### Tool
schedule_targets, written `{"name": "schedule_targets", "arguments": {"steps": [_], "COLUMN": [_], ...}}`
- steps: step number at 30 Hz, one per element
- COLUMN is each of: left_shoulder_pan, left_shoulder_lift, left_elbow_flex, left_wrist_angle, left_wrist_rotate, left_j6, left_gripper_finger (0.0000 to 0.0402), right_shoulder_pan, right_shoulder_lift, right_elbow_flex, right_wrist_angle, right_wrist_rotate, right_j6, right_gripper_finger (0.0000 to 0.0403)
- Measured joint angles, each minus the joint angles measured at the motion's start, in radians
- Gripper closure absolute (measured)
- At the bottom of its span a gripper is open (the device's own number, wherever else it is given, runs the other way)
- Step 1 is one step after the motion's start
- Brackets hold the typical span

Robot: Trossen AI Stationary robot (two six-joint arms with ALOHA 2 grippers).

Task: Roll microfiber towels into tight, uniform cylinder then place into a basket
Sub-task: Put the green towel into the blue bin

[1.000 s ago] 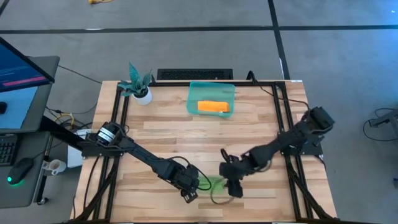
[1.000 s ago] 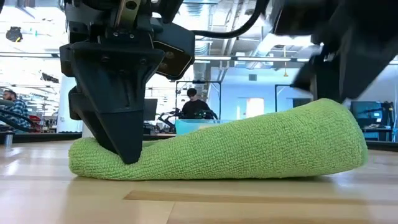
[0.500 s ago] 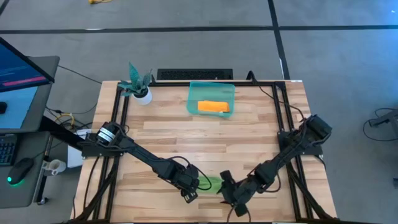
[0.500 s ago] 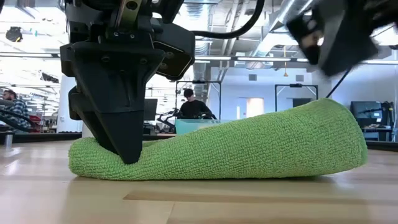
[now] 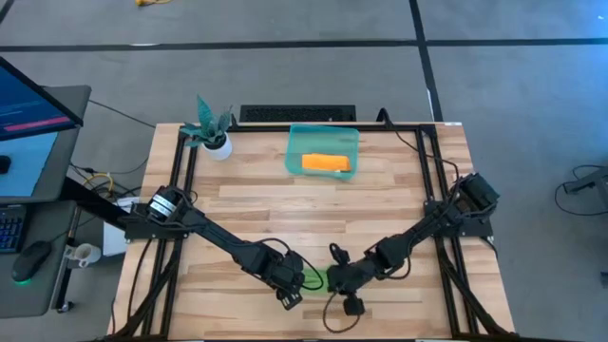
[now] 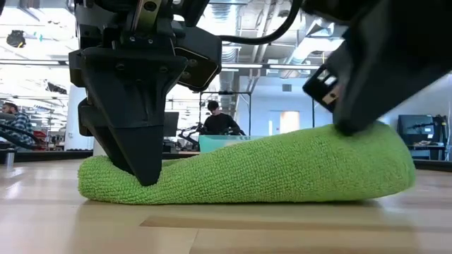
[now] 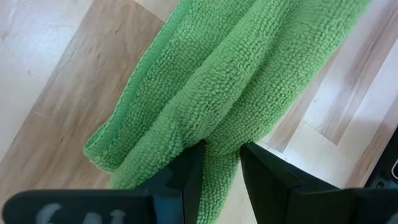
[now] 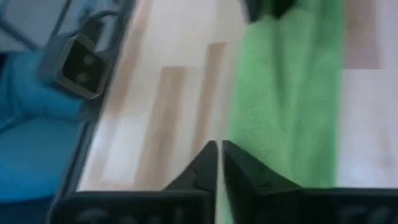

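**Green towel rolled at my table's near edge**

The green towel [image 6: 247, 166] lies as a loose, nubbly roll at six o'clock on the table [image 5: 380, 190]. My left tool [image 7: 219, 163] pinches one end; my right tool [image 8: 219, 155], fingers pressed nearly together, moves just over the other. The orange towel [image 5: 326, 163] sits in the basket [image 5: 296, 142] at twelve. Behind, a person [image 6: 219, 120] sits in a bright workshop.
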Motion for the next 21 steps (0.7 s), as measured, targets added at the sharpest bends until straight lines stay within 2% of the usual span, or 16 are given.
{"name": "schedule_targets", "arguments": {"steps": [4,11,17,21], "left_shoulder_pan": [0.000,0.000,0.000,-0.020], "left_shoulder_lift": [0.000,0.000,-0.002,-0.017], "left_elbow_flex": [0.000,0.000,-0.002,-0.002], "left_wrist_angle": [0.001,0.005,0.015,0.015], "left_wrist_rotate": [0.000,-0.001,-0.003,-0.066], "left_j6": [0.006,0.025,0.102,0.140], "left_gripper_finger": [0.0297,0.0297,0.0297,0.0297], "right_shoulder_pan": [-0.027,-0.044,-0.047,-0.051], "right_shoulder_lift": [-0.001,0.075,0.123,0.125], "right_elbow_flex": [0.000,0.005,0.011,0.011], "right_wrist_angle": [-0.002,-0.051,-0.057,-0.059], "right_wrist_rotate": [0.013,-0.016,-0.026,-0.028], "right_j6": [0.041,0.132,0.201,0.203], "right_gripper_finger": [0.0394,0.0377,0.0393,0.0392]}}
